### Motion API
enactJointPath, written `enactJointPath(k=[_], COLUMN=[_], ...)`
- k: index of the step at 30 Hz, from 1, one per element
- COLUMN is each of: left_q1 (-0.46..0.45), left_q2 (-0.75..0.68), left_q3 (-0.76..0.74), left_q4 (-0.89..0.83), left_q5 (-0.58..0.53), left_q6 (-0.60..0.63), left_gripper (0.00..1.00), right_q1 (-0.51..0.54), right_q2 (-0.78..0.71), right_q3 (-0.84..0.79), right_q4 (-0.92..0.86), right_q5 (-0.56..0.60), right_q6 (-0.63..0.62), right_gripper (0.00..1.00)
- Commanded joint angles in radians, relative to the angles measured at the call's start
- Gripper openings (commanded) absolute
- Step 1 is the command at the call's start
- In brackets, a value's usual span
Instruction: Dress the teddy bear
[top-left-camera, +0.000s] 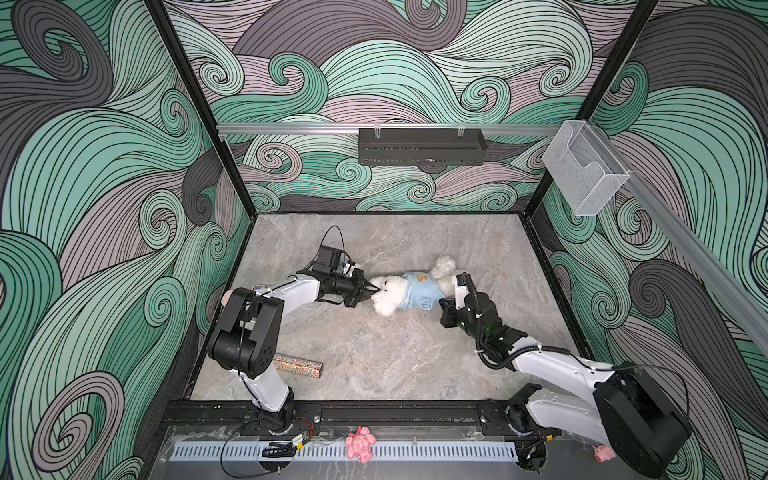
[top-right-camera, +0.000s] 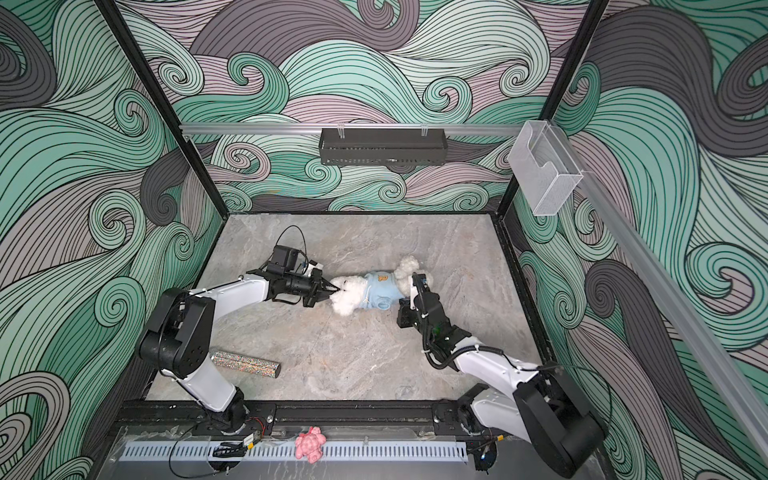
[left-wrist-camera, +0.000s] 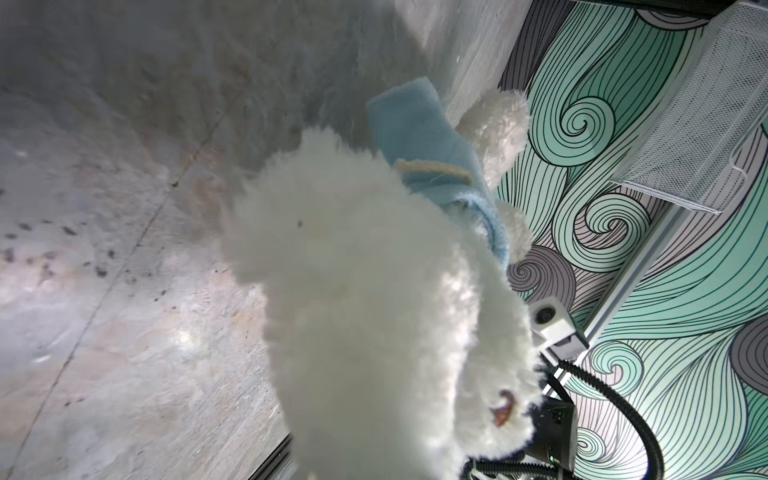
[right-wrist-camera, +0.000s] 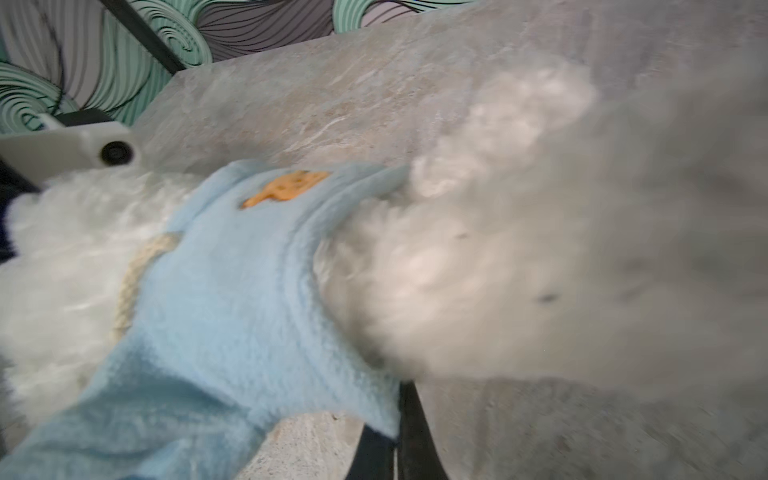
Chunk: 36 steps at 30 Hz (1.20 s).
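Most of right claw (right-wrist-camera: 399, 415) cut off; teddy bear (right-wrist-camera: 540, 232) fur blurred.

Long, shaggy white plush on the teddy bear (top-left-camera: 388, 296), matt and soft-looking. Short fleece-like cloth on the light-blue shirt (top-left-camera: 420, 293), matt too, with a flat orange patch (right-wrist-camera: 286, 189) and a rough cream cord (left-wrist-camera: 432, 169). Smooth grey-beige stone-look slab for the table (top-left-camera: 374, 353), with a faint sheen. Speckled glitter finish on the tube (top-left-camera: 298, 365). Smooth, slightly glossy white plastic on the arm shells (top-left-camera: 297, 291), matt black at the joints. Matt black perforated metal for the tray (top-left-camera: 422, 146). Brushed silvery metal on the rail (top-left-camera: 291, 128). Silvery-white metal mesh for the holder (top-left-camera: 582, 174). Lumpy, rubbery-looking pink toy (top-left-camera: 360, 444). Matt printed swirls on the walls (top-left-camera: 83, 166).
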Motion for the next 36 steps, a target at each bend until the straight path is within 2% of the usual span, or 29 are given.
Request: enactJointPath(k=[1, 4, 6, 8, 11, 13, 15, 19, 21, 24, 27, 29, 31, 34, 36], left_q1=[0.049, 0.06, 0.06, 0.047, 0.013, -0.014, -0.029, -0.035, -0.034, -0.037, -0.036, -0.037, -0.036, -0.033, -0.029], left_q2=[-0.024, -0.032, -0.034, -0.024, -0.004, 0.011, 0.021, 0.037, 0.045, 0.062, 0.071, 0.069, 0.065, 0.056, 0.04], left_q3=[0.008, 0.008, 0.01, 0.013, 0.025, 0.038, 0.048, 0.056, 0.059, 0.077, 0.11, 0.126, 0.135, 0.144, 0.147], left_q4=[-0.077, -0.082, -0.078, -0.048, 0.011, 0.045, 0.062, 0.058, 0.038, -0.017, -0.093, -0.127, -0.144, -0.168, -0.178], left_q5=[-0.013, 0.002, 0.005, 0.018, 0.024, 0.028, 0.027, 0.0, -0.008, -0.015, -0.052, -0.1, -0.15, -0.251, -0.311], left_q6=[0.053, 0.052, 0.051, 0.031, 0.008, -0.003, -0.008, 0.021, 0.053, 0.125, 0.206, 0.24, 0.255, 0.272, 0.274], left_gripper=[0.0, 0.0, 0.0, 0.0, 0.0, 0.0, 0.0, 0.0, 0.0, 0.0, 0.04, 0.06, 0.11, 0.28, 0.39], right_q1=[-0.087, -0.157, -0.171, -0.17, -0.166, -0.168, -0.171, -0.191, -0.196, -0.194, -0.19, -0.188, -0.188, -0.191, -0.189], right_q2=[-0.031, -0.024, -0.019, 0.007, 0.057, 0.08, 0.093, 0.067, 0.024, -0.045, -0.059, -0.012, 0.066, 0.182, 0.22], right_q3=[0.01, 0.024, 0.022, 0.025, 0.058, 0.084, 0.12, 0.196, 0.197, 0.177, 0.145, 0.144, 0.191, 0.25, 0.252], right_q4=[-0.177, -0.194, -0.135, -0.041, 0.0, -0.024, -0.092, -0.337, -0.378, -0.352, -0.218, -0.126, -0.133, -0.204, -0.21], right_q5=[0.16, 0.097, -0.004, -0.159, -0.322, -0.369, -0.371, -0.218, -0.172, -0.191, -0.297, -0.367, -0.371, -0.31, -0.333], right_q6=[0.042, 0.026, -0.012, -0.056, -0.096, -0.116, -0.122, -0.09, -0.084, -0.078, -0.087, -0.08, -0.078, -0.078, -0.067], right_gripper=[0.0, 0.0, 0.0, 0.0, 0.01, 0.04, 0.08, 0.19, 0.25, 0.31, 0.36, 0.39, 0.39, 0.35, 0.31])
